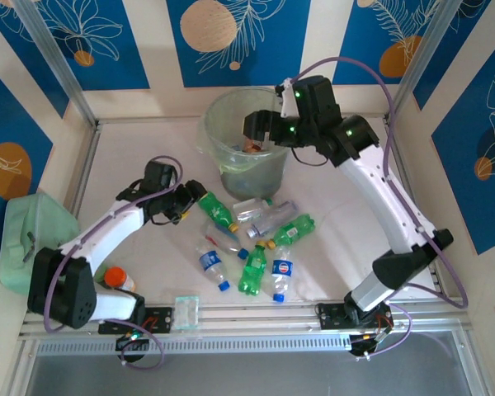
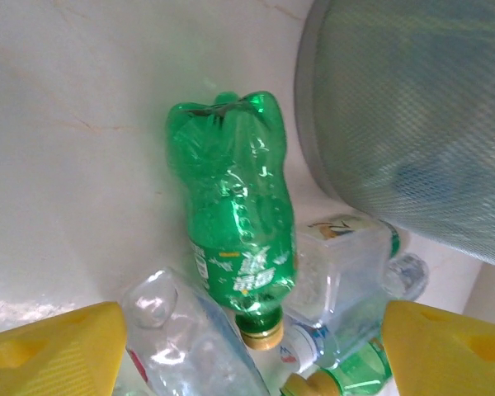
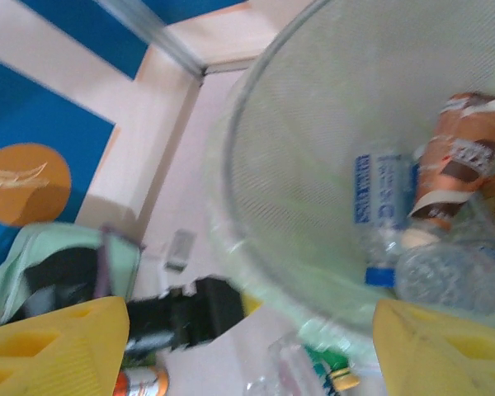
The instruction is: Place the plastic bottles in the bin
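Note:
Several plastic bottles lie in a loose pile mid-table: green ones [image 1: 216, 210] [image 1: 252, 271] [image 1: 293, 229] and clear ones [image 1: 212, 264] [image 1: 282, 272] [image 1: 268, 219]. My left gripper [image 1: 186, 205] is open just left of the pile. Its yellow fingers [image 2: 58, 351] flank a green bottle [image 2: 235, 223] with a yellowish cap and a clear bottle [image 2: 190, 338], touching neither. The bin [image 1: 246, 136] stands at the back. My right gripper [image 1: 260, 132] hovers over the bin's mouth [image 3: 256, 148], open and empty. Inside lie a blue-labelled bottle [image 3: 379, 198] and a brown-labelled one [image 3: 458, 157].
A mint-green container [image 1: 29, 239] sits at the left edge. An orange-capped bottle [image 1: 115, 278] lies near the left arm's base, and a small clear box [image 1: 186, 312] sits at the front rail. The bin's wall [image 2: 412, 124] stands close to the right of the left gripper.

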You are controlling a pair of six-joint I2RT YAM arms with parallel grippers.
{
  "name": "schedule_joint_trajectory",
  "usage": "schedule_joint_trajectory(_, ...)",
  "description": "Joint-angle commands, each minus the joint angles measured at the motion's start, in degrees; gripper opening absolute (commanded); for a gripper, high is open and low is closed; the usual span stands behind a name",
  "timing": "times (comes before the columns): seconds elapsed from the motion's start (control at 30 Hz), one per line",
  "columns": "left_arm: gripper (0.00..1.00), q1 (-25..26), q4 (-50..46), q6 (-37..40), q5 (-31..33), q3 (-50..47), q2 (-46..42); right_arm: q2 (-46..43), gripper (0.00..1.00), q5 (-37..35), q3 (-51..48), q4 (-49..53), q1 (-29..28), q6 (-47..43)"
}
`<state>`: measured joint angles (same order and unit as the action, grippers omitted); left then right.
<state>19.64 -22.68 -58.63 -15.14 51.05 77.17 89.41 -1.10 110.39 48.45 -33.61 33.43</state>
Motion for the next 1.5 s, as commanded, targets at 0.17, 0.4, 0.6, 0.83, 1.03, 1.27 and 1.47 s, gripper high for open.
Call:
schedule_joint_trajectory(0.17, 0.78, 0.9, 5.7, -2.1, 1.0, 1.3, 8.4, -6.9, 0.79, -2.4, -12.4, -5.0, -8.4, 1.4)
schedule_joint_trajectory(0.4, 0.80, 1.7, 7.4, -2.7, 1.0, 3.5, 13.6, -9.4, 0.80, -3.1, -17.6, -5.8, -10.5, 2.8)
schedule_joint_trajectory(0.6, 0.80, 2.3, 8.4, -3.0, 1.3, 5.4, 18.1, -9.7, 0.80, -3.2, -18.2, -6.4, -11.6, 3.0)
schedule_joint_trajectory(0.83, 0.75, 2.5, 8.2, -2.8, 1.4, 7.6, 22.6, -9.5, 0.80, -3.9, -18.9, -6.5, -13.1, 3.4)
schedule_joint_trajectory(1.03, 0.66, 2.5, 7.2, -2.5, 1.3, 9.1, 25.0, -9.8, 0.80, -4.5, -19.6, -6.6, -14.0, 3.8)
schedule_joint_trajectory(1.27, 0.59, 2.4, 7.4, -2.6, 0.6, 9.5, 25.0, -9.9, 0.79, -5.0, -19.4, -6.5, -14.2, 3.6)
schedule_joint_trajectory(1.47, 0.57, 1.6, 10.8, -2.9, -0.9, 9.7, 22.3, -10.2, 0.79, -5.7, -19.0, -5.9, -14.1, 3.1)
